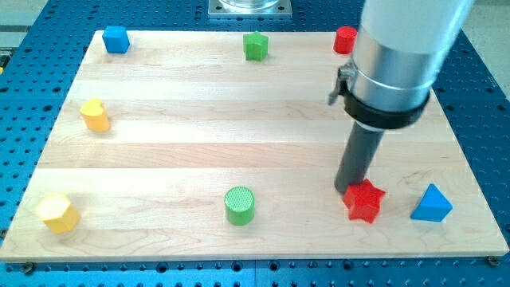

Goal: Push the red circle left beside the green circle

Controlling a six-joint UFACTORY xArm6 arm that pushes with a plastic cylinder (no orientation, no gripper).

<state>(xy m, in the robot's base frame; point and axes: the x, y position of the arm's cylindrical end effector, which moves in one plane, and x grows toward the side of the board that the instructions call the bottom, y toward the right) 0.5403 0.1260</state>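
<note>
The red circle [344,39] stands at the board's top right, its right side hidden behind the arm. The green circle [239,205] stands near the view's bottom, in the middle. My tip [347,190] is at the lower right of the board, touching or nearly touching the upper left of a red star [365,201]. The tip is far below the red circle and well to the right of the green circle.
A blue triangle [431,203] lies right of the red star. A green star [255,45] and a blue block [116,39] sit along the top edge. A yellow heart [95,115] and a yellow hexagon [56,213] are at the left of the wooden board [199,127].
</note>
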